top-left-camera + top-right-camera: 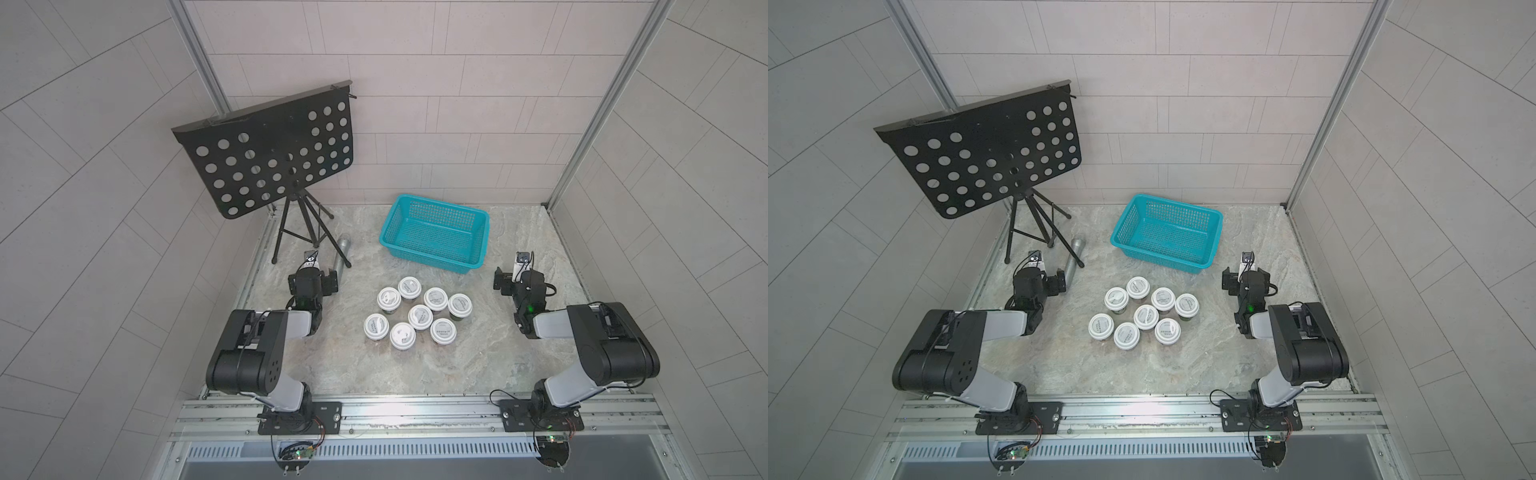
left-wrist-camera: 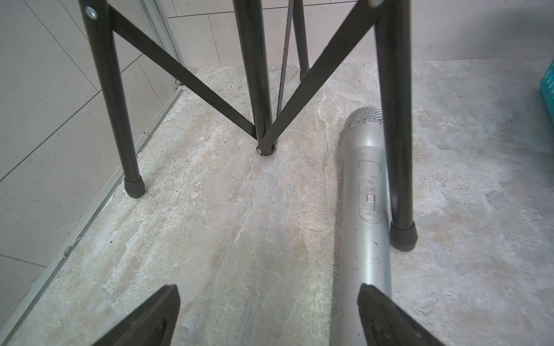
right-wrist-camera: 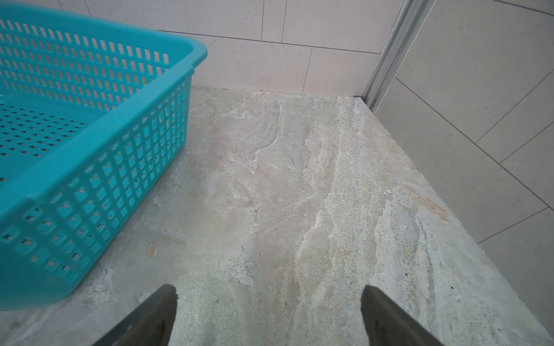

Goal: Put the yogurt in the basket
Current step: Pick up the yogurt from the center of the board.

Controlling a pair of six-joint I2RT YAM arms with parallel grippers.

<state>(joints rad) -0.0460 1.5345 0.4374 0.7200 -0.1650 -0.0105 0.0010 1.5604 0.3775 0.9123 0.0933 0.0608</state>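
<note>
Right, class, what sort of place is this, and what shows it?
Probably a robot lab cell: a left arm and right arm bolted to an aluminium rail, tile-look panels in metal framing, and props: music stand, microphone, basket, eight yogurt cups.

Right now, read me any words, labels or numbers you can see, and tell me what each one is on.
"ON", faintly, above the slide switch on the silver microphone.
"OFF", blurred, below that switch.
Grey print on the yogurt lids: too small to read.
No text on the basket.
</note>
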